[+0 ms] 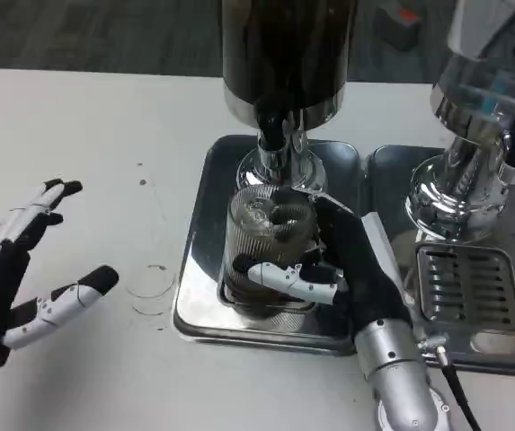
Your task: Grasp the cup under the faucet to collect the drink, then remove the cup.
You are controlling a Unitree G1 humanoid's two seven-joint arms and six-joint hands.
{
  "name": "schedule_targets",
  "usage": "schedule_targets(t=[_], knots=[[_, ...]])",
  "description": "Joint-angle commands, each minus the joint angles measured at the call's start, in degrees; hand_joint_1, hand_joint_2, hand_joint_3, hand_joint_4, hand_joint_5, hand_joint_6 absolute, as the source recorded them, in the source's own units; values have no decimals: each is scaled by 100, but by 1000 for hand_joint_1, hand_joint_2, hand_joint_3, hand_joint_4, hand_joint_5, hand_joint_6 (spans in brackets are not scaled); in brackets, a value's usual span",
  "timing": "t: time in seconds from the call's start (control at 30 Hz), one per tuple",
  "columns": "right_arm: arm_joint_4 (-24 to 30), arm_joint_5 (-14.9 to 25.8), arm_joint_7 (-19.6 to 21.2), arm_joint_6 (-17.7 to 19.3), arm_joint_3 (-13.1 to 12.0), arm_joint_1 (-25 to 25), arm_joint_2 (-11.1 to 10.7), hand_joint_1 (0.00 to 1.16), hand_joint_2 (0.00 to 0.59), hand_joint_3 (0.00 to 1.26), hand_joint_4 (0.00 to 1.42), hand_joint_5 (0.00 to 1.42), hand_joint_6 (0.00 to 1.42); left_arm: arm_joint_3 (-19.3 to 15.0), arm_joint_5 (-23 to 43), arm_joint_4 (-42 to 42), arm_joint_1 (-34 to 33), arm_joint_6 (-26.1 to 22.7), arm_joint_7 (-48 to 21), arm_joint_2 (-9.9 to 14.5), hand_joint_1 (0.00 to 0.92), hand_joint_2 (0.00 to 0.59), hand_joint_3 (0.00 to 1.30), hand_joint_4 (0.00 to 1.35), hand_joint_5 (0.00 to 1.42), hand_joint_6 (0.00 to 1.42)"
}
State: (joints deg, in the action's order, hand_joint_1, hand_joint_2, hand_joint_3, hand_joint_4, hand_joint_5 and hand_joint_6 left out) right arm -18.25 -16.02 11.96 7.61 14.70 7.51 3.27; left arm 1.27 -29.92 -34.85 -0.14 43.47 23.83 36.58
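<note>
Right robot hand grips the ribbed cup under the faucet; lifting it clear comes next; left robot hand waits open.

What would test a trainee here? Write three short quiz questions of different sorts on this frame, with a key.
1. True or false: the right hand grips the ribbed cup.
2. Multiple choice: the cup is (a) on the bare table, (b) over the metal tray below the dark dispenser's faucet, (c) in the left hand.
3. Fill in: the left hand is open and holds ____.

Key: 1 true; 2 b; 3 nothing.
</note>
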Motion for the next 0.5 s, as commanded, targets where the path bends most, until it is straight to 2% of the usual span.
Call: schedule_targets(t=[0.03, 0.2, 0.33, 0.5], knots=[[136, -13, 124, 200, 9, -86, 144, 1029, 234, 394, 516, 635, 772, 81, -26, -31, -30, -18, -85, -46, 0, 123, 169, 64, 273, 160], [345, -199, 210, 207, 69, -133, 97, 1039, 236, 397, 516, 652, 799, 134, -62, -11, -41, -37, -133, -40, 0, 117, 169, 63, 273, 157], [691, -792, 372, 126, 253, -165, -74, 1052, 239, 397, 516, 662, 825, 198, -48, -37, -67, -49, -179, -35, 0, 115, 169, 63, 268, 152], [819, -878, 337, 58, 254, -246, -94, 1052, 238, 397, 516, 663, 828, 251, -80, -13, -81, -116, -217, -34, 0, 112, 180, 63, 263, 147]])
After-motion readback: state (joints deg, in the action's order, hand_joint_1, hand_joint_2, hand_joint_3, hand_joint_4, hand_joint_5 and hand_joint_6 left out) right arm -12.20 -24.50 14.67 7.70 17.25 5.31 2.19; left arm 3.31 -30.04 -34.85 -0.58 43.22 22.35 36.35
